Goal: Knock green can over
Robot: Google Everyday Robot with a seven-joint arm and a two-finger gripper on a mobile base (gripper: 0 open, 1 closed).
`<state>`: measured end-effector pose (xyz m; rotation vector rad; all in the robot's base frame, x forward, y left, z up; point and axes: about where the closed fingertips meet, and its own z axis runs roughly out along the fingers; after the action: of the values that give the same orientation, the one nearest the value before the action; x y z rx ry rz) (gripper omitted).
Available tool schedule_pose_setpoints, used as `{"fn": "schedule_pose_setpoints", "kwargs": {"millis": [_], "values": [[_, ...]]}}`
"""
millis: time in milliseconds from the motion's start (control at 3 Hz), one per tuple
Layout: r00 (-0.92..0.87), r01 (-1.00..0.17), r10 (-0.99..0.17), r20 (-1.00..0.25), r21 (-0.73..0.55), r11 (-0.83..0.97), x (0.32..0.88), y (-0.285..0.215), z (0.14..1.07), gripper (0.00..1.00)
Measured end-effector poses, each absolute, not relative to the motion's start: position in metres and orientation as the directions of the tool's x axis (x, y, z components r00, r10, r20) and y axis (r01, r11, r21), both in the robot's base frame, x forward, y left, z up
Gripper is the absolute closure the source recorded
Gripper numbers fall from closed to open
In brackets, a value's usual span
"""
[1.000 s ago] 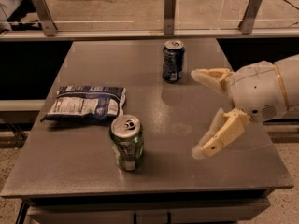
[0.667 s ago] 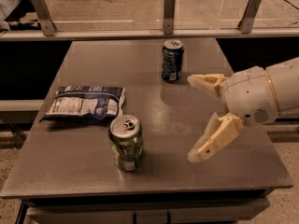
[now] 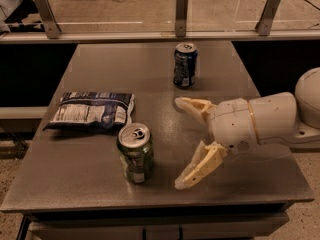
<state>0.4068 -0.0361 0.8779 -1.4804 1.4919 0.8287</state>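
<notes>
Green can (image 3: 135, 154) stands upright on the near part of the table (image 3: 100, 64), a metal cylinder with a shiny silver top and pull tab and a pale label patch low on its side. The table is a flat, dull grey slab with a faint sheen. Just behind and to the left of the can lies a crinkled, glossy chip bag (image 3: 92, 110), flat on the surface and apart from the can. A dark blue can (image 3: 185, 65) stands upright farther back, well apart from the green one. Along the far edge runs a clear panel held by metal posts (image 3: 181, 14).

The arm (image 3: 270, 119) reaches in from the right, its smooth white rounded casing lying low over the table. The gripper (image 3: 179, 144) points left toward the green can, near it but not touching. Its two cream-coloured, tapered fingers (image 3: 200, 165) are spread wide apart, one toward the back and one toward the front, with nothing between them.
</notes>
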Motion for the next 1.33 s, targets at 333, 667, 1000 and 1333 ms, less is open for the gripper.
{"fn": "schedule_pose_setpoints", "kwargs": {"millis": [333, 667, 1000, 1333], "values": [[0.1, -0.992, -0.383, -0.918, -0.121, 0.032, 0.403, -0.017, 0.867, 0.0], [0.1, -0.993, -0.342, -0.934, -0.115, 0.022, 0.4, -0.002, 0.857, 0.0], [0.093, -0.995, -0.276, -0.957, -0.101, 0.017, 0.397, 0.014, 0.853, 0.0], [0.06, -0.998, -0.223, -0.973, -0.064, 0.011, 0.394, 0.032, 0.848, 0.0]]}}
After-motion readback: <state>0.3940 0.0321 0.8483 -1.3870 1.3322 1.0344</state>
